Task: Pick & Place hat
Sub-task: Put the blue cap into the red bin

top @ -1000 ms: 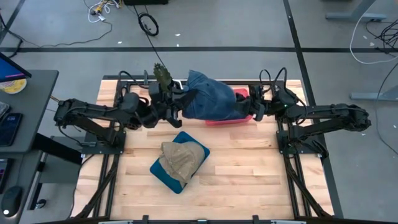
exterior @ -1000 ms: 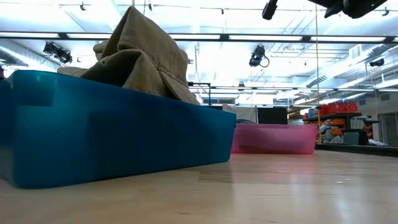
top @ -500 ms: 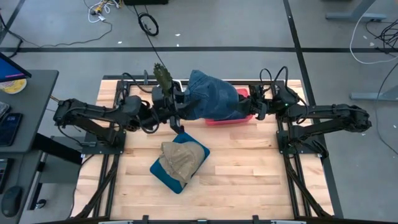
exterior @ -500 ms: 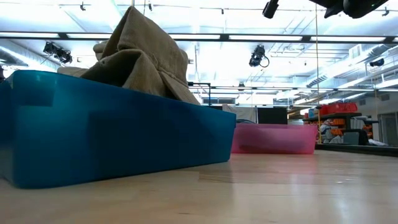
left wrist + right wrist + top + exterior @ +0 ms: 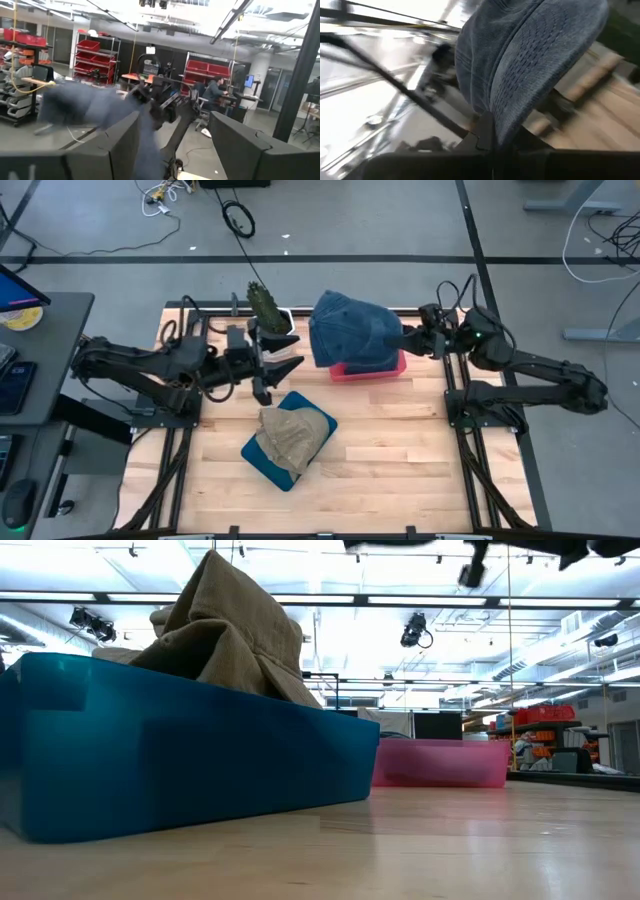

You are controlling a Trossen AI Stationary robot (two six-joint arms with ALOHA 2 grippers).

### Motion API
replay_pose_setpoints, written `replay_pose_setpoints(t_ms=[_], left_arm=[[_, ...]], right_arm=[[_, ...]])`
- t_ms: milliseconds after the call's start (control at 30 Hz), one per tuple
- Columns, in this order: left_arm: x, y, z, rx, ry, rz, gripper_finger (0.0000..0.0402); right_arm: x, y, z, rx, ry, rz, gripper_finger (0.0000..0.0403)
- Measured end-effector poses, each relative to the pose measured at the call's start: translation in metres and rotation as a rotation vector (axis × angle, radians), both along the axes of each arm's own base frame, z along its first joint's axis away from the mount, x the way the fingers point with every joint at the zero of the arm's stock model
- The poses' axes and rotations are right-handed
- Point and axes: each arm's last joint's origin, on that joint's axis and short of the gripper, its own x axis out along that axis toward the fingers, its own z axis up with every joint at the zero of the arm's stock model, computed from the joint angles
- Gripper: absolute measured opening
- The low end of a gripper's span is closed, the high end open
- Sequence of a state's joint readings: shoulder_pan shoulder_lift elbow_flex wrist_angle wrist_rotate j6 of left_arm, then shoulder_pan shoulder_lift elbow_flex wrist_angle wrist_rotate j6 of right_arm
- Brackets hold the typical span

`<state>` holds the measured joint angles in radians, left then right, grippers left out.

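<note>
Starting nearest the front edge of the table (image 5: 400,470): a blue bin (image 5: 270,455) sits left of centre, set at an angle, with a tan hat (image 5: 293,432) heaped in it and rising above its rim.

Further back, the left claw (image 5: 277,368) hangs between the bin and the back edge, fingers spread, holding nothing. Left wrist view confirms a clear gap between its fingers.

At the back edge, the blue denim hat (image 5: 352,332) is held in the air above a pink bin (image 5: 368,370). The right claw (image 5: 408,340) is pressed together on the hat's edge; right wrist view shows denim pinched between its fingers. A green plant-like item (image 5: 264,302) stands at the back edge, left of the denim hat.

Risks, as judged:
- Hat hangs from one narrow pinch on soft cloth; a jerk could let it slip out.
- Hat looks wider than the pink bin; released off-centre, it may drape over the rim or spill onto the table.
- Spread left claw is near; a sweep by either arm could snag the cloth.

Surface: pale wood planks on a dark frame. Room: grey floor, cables beyond the back edge; low view shows ceiling lights, shelving with red bins; left wrist view shows a seated person far off.
</note>
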<state>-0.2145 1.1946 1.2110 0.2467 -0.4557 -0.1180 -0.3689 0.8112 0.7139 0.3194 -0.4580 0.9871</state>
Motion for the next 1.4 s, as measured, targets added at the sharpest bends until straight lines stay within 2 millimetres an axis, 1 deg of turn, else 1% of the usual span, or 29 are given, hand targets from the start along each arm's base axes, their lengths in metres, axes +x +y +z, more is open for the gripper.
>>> replay_pose_setpoints(t_ms=[100, 167, 300, 400, 533, 733, 900, 1100, 1267, 1400], left_arm=[[-0.006, -0.002, 0.002, -0.004, 0.007, 0.006, 0.0238], [-0.007, -0.003, 0.002, -0.002, 0.016, 0.002, 0.0233], [-0.007, -0.004, 0.002, -0.007, 0.015, -0.005, 0.0224], [-0.007, -0.004, 0.002, -0.009, 0.014, -0.006, 0.0218], [-0.007, -0.004, 0.002, -0.027, 0.010, -0.011, 0.0212], [-0.007, -0.004, 0.001, -0.031, 0.011, -0.013, 0.0209], [-0.007, -0.005, -0.001, -0.022, 0.034, -0.012, 0.0209], [-0.006, -0.005, -0.006, -0.009, 0.088, -0.013, 0.0209], [-0.005, -0.005, -0.011, 0.003, 0.140, -0.012, 0.0209], [-0.005, -0.006, -0.011, 0.002, 0.138, -0.029, 0.0209]], right_arm=[[-0.009, -0.008, -0.010, 0.051, 0.123, -0.042, 0.0006], [-0.013, -0.014, -0.018, 0.116, 0.210, -0.062, 0.0006], [-0.018, -0.027, -0.036, 0.290, 0.370, -0.045, 0.0006], [-0.019, -0.037, -0.045, 0.401, 0.435, 0.002, 0.0005], [-0.021, -0.055, -0.053, 0.507, 0.462, 0.057, 0.0005], [-0.029, -0.090, -0.070, 0.618, 0.487, 0.035, 0.0005], [-0.035, -0.111, -0.088, 0.706, 0.516, 0.040, 0.0005], [-0.033, -0.128, -0.106, 0.781, 0.552, -0.001, 0.0005], [-0.027, -0.139, -0.120, 0.795, 0.576, -0.031, 0.0005], [-0.023, -0.147, -0.131, 0.810, 0.600, -0.074, 0.0005]])
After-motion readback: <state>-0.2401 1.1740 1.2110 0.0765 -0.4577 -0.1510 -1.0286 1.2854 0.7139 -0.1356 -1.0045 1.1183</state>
